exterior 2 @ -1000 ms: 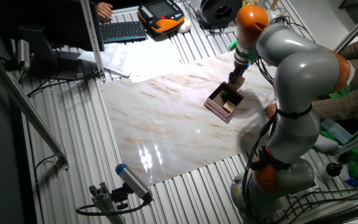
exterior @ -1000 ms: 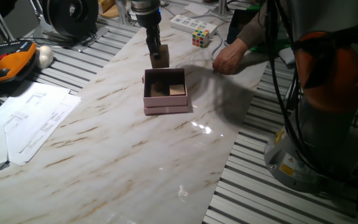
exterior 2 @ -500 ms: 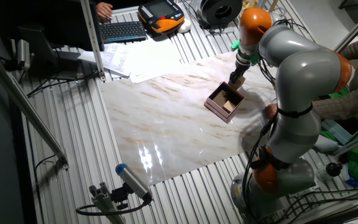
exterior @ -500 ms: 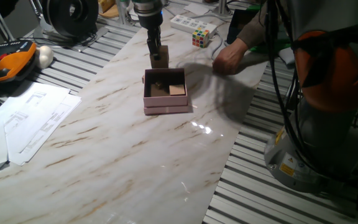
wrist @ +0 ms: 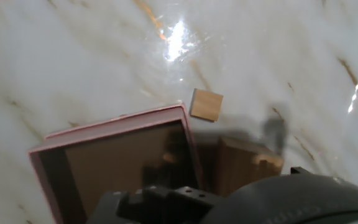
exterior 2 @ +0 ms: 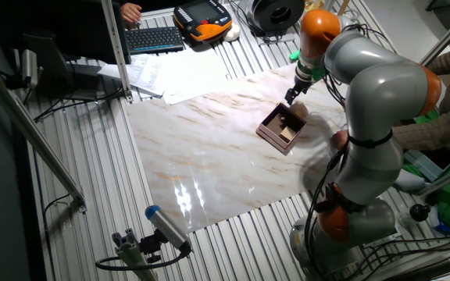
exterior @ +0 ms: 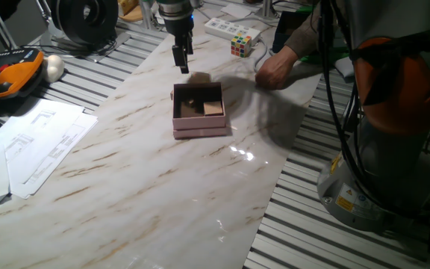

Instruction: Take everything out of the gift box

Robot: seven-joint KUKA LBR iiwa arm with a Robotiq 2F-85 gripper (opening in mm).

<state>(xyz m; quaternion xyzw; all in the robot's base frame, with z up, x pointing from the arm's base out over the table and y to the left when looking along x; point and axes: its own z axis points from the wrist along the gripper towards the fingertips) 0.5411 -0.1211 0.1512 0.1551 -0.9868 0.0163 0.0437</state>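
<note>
The pincer (exterior: 181,67) now hangs slightly lower than a second ago, its fingers parted and empty. The wooden block (exterior: 200,77) it gripped then now sits just below and beside it on the table (exterior: 148,172), free of the fingers. A person's hand (exterior: 273,71), off to the pincer's side, has stayed still.

Pale pink square cardboard gift box (exterior: 198,112) mid-table, tan wooden blocks (exterior: 204,107) inside, dark two-finger gripper (exterior: 181,63) hovering just beyond its far wall, multicoloured puzzle cube (exterior: 241,45) farther back.
</note>
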